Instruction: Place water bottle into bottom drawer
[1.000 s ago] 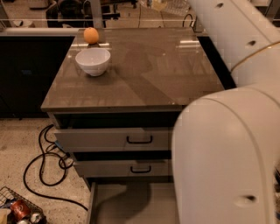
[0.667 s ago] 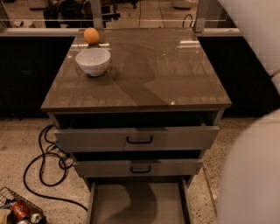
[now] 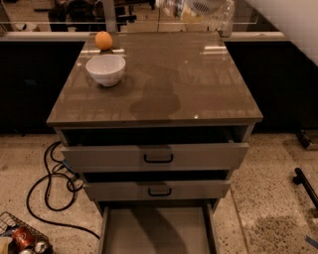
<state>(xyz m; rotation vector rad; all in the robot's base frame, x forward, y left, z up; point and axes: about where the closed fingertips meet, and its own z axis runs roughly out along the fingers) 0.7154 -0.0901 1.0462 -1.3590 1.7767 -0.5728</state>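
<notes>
1. The gripper (image 3: 195, 5) is hanging at the very top of the camera view, above the rear edge of the cabinet top (image 3: 169, 84). The white arm (image 3: 293, 20) is crossing the upper right corner.
2. The water bottle (image 3: 222, 14) is riding aloft at the gripper, lying roughly crosswise and touching nothing below. It is smeared. Judging from its being off every surface, the fingers are pinching the bottle's body.
3. The bottom drawer (image 3: 156, 228) is standing pulled out furthest, its plain floor bare and showing. It is reading as made ready to receive from above.
4. The top drawer (image 3: 158, 158) and middle drawer (image 3: 159, 190) are sitting only slightly ajar, so neither is overhanging the bottom tray much.
5. A white bowl (image 3: 106, 69) and an orange (image 3: 103, 39) are sitting at the rear left of the top, well apart from the bottle.
6. Judgement: this is the carry stage. The bottle is needing to come forward past the cabinet front, then down. The risk is clipping the upper drawer fronts.
</notes>
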